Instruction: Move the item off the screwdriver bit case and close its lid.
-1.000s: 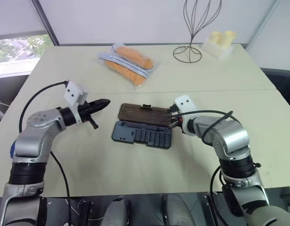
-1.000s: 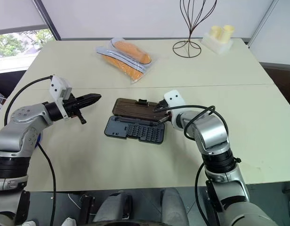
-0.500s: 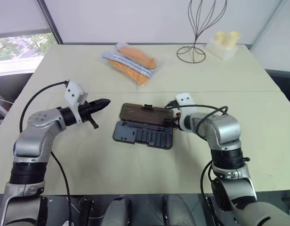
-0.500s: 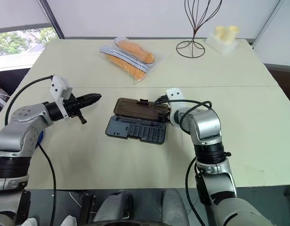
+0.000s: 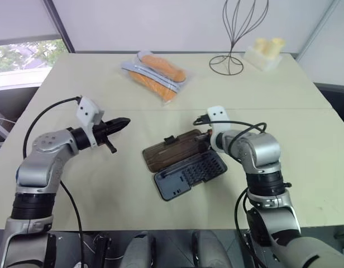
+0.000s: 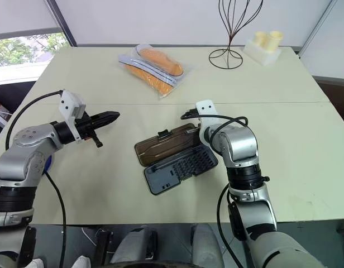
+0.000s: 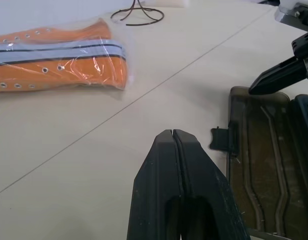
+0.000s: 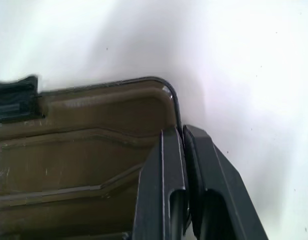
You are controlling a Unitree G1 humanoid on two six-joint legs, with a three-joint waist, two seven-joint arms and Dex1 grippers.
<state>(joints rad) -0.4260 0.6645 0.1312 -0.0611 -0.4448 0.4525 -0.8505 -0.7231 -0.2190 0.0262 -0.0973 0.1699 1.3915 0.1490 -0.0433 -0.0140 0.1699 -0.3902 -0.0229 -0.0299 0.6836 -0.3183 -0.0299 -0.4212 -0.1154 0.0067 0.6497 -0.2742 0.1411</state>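
The screwdriver bit case (image 5: 191, 176) lies open and slanted on the beige table, its rows of bits showing. Its smoky-brown lid (image 5: 175, 148) lies flat beside it on the far side, with the black latch tab (image 5: 168, 138) on the far edge. Nothing rests on the case or the lid. My right gripper (image 5: 208, 135) is at the lid's right corner; in the right wrist view its fingers (image 8: 164, 165) are shut across the lid's rim (image 8: 84, 150). My left gripper (image 5: 124, 121) hovers shut and empty to the left of the case, pointing past its far side, with the lid (image 7: 259, 165) off to the right in the left wrist view.
A clear bag of orange things (image 5: 155, 75) lies at the far middle of the table. A black wire stand (image 5: 230, 56) and a white block with pale yellow cylinders (image 5: 263, 53) stand at the far right. A seam crosses the table behind the case.
The open case and lid have swung round, the right end going farther away and the left end coming nearer. The right gripper went forward to the lid's corner. The left arm stayed still.
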